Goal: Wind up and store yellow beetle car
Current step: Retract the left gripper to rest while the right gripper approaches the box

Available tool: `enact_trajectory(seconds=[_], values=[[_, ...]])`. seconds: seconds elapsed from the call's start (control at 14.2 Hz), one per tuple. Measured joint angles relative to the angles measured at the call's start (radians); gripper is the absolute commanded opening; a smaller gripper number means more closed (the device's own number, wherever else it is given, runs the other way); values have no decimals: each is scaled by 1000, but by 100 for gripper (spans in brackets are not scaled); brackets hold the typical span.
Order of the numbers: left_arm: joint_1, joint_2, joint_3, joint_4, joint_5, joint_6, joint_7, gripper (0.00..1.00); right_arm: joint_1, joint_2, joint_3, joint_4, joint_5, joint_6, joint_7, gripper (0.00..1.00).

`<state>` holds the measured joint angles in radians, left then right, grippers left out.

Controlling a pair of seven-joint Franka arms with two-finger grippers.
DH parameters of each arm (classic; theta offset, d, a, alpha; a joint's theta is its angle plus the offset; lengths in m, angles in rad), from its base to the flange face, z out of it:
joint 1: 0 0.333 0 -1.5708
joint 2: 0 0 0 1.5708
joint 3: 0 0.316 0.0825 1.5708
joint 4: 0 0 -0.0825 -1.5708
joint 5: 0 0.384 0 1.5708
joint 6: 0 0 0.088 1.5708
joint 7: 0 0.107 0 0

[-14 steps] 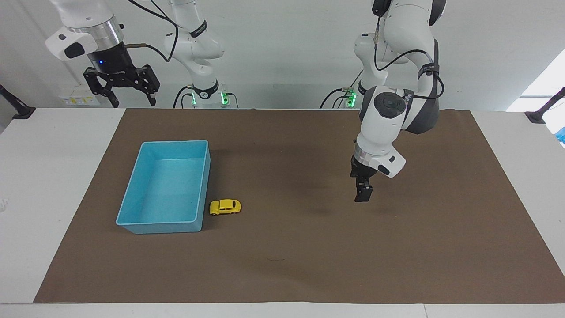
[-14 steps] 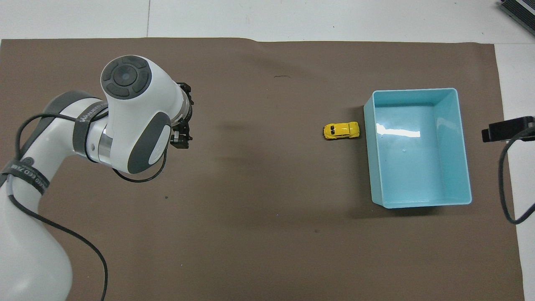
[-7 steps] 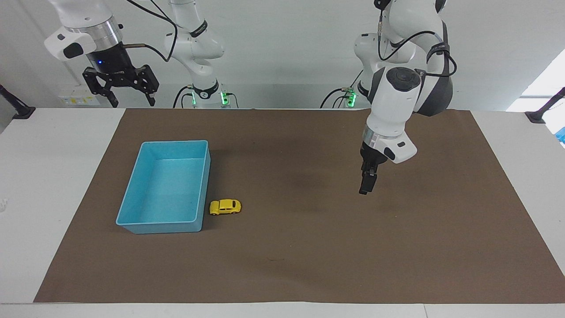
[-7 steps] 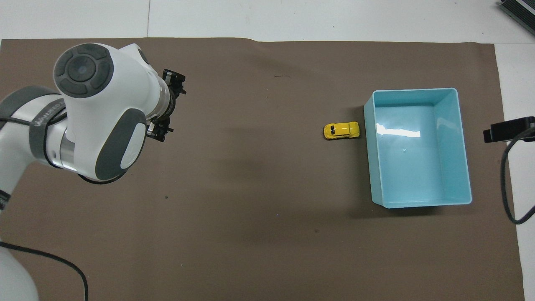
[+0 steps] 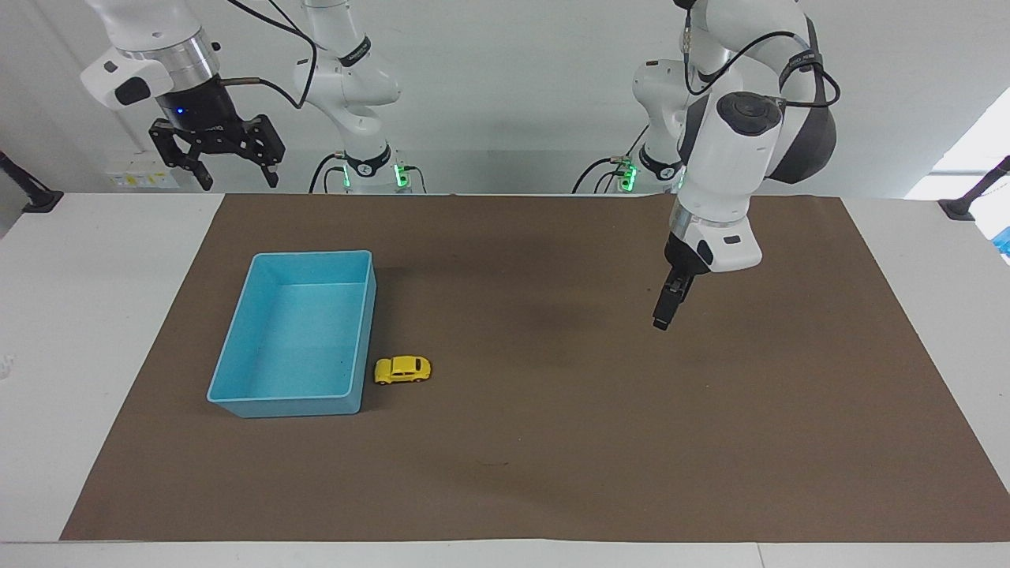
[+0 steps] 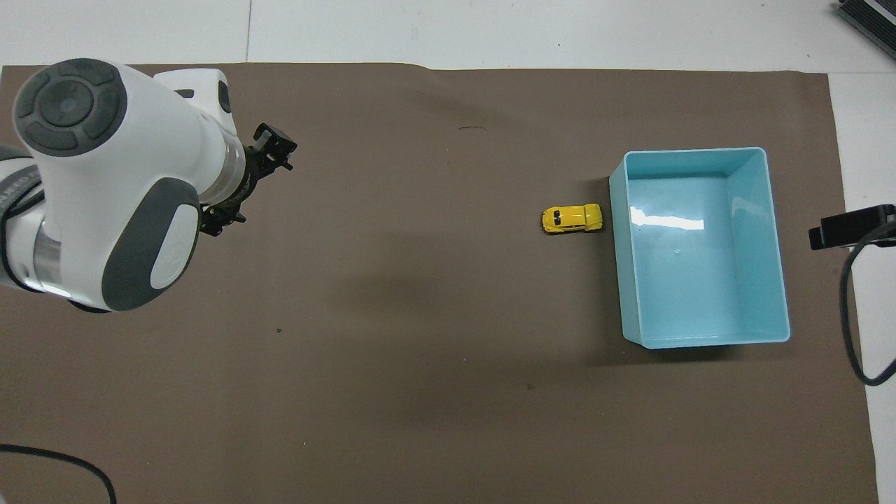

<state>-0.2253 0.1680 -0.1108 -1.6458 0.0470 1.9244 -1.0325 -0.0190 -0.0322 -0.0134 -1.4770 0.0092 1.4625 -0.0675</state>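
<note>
The yellow beetle car (image 5: 402, 369) (image 6: 572, 218) stands on its wheels on the brown mat, close beside the empty blue tray (image 5: 312, 254) (image 6: 689, 150), on the tray's side toward the left arm's end. My left gripper (image 5: 662, 317) (image 6: 255, 183) hangs open over bare mat toward the left arm's end of the table, well away from the car and holding nothing. My right gripper (image 5: 231, 172) waits raised and open above the white table just past the mat, at the right arm's end.
The brown mat (image 5: 552, 442) covers most of the white table. A black cable (image 6: 850, 329) hangs over the table edge past the tray at the right arm's end.
The left arm has lifted and drawn its gripper back toward its own end of the table, farther from the car. Car, tray and right gripper stay as they were.
</note>
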Motion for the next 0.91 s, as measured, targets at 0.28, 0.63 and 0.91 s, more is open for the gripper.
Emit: enact_trajectory(seconds=[0.28,0.63,0.91], values=[[35,-35,2,0,-4,-77,310,100,13,-4,10,0,0,-21,-57,100],[82,-76,6,-1,-5,-162,623,100,18,-15,22,-2,0,-50,-227,100],[117,-105,7,-5,-5,-214,821,100,18,-17,27,-5,0,-51,-422,100]])
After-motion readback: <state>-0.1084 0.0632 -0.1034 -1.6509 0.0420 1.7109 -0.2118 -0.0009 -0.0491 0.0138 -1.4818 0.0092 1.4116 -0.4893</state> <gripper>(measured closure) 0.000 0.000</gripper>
